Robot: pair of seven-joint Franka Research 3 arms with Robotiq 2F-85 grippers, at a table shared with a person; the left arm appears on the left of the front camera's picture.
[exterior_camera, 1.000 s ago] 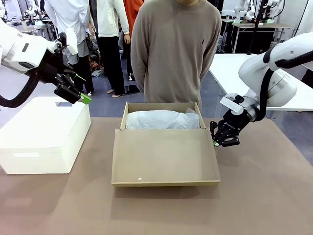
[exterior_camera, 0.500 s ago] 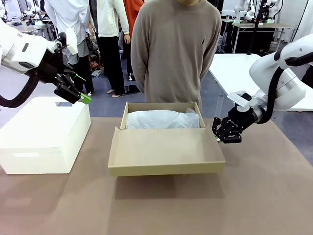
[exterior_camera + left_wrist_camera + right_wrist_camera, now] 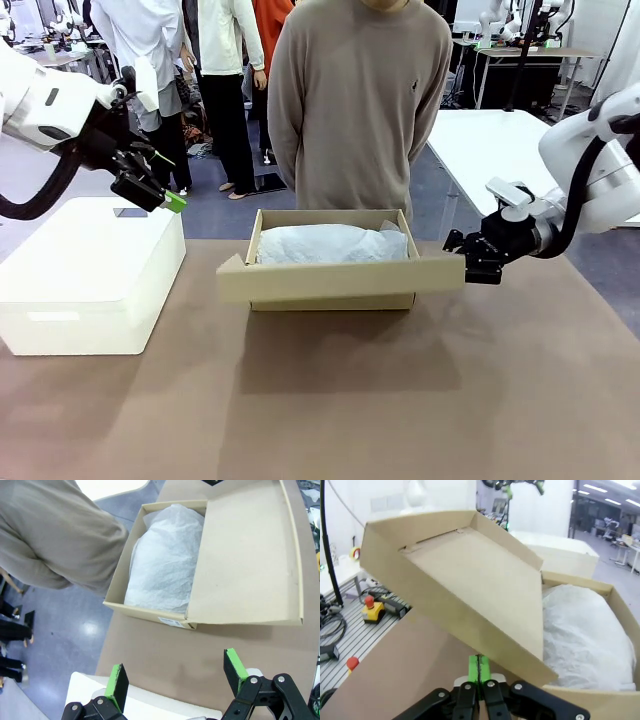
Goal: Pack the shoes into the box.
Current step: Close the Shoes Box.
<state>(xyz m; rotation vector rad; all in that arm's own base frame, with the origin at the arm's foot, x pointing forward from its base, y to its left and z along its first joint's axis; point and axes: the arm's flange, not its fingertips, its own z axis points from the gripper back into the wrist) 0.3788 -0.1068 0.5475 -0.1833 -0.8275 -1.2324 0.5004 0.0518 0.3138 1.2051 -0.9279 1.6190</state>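
box lid half raised, its corner against the closed right pincer; left pincer open over bin.

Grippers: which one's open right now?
The left gripper, hanging above the white bin with its green pads spread wide. The right gripper has its pads pressed together under the box lid.

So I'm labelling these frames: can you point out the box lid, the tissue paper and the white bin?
box lid [image 3: 340, 280], front view, on its raised outer face.
tissue paper [image 3: 162, 560], left wrist view, middle of the crumpled sheet.
white bin [image 3: 90, 270], front view, on its top surface.
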